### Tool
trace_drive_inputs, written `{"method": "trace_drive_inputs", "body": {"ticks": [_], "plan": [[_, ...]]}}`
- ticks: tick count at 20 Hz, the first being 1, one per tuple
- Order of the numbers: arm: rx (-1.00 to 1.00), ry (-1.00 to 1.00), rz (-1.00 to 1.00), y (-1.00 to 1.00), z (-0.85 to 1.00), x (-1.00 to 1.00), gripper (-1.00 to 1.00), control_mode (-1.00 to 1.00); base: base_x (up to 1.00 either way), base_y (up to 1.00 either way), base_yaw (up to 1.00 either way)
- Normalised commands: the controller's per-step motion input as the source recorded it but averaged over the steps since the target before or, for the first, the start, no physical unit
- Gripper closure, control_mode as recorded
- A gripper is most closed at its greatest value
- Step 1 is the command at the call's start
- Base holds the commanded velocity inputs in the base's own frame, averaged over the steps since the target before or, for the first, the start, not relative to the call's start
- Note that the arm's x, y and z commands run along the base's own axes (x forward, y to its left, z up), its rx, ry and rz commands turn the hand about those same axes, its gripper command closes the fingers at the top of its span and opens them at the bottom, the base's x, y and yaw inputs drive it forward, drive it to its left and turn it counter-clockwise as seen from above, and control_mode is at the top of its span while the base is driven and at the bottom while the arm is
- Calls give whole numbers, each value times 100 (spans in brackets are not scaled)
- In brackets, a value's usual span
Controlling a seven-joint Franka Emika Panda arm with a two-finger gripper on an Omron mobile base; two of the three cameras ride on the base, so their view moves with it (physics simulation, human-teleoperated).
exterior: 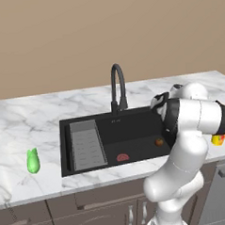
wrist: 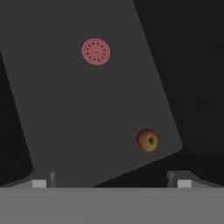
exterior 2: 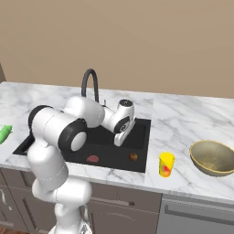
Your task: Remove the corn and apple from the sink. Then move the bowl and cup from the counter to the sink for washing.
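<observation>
1. We're over the sink (exterior: 134,127) now, and the corn (exterior: 33,161) is already out, lying on the counter (exterior: 30,119) well to the left of the basin. So by our reckoning the apple is the step in hand.
2. The apple (wrist: 147,140) sits on the basin floor near its back right corner; in the right base view we see it (exterior 2: 133,156) toward the back wall.
3. Our gripper (wrist: 111,181) hangs above the basin with nothing between its tips. The two fingertips (wrist: 38,181) stand wide apart at the foot of the hand view.
4. The apple lies off to the right of the line between the tips, so the next move calls for a shift toward it before a straight drop.
5. Watch the edges: the apple is close to the back and right walls, so one finger gets little room on that side. The reddish drain (wrist: 96,51) lies well apart from it.
6. The faucet (exterior: 117,86) arches at the back, away from the apple; open room above the basin looks good.
7. Waiting on the right-hand counter: the cup (exterior 2: 166,164) just beside the basin, and the bowl (exterior 2: 213,157) further right. Both untouched.
</observation>
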Motion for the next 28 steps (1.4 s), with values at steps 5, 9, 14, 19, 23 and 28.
{"method": "trace_drive_inputs", "body": {"ticks": [5,9,14,19,23,28], "plan": [[0,-5,2,0,-8,16,-100,-100,0,0,0],[-3,-5,0,0,-9,14,-100,-100,0,0,0],[-6,-6,0,0,-11,12,-100,-100,0,0,0],[-9,-6,0,0,-13,12,-100,-100,0,0,0],[-6,0,0,0,-11,11,-100,-100,0,0,0],[-4,0,0,0,-7,14,-100,-100,0,0,0]]}}
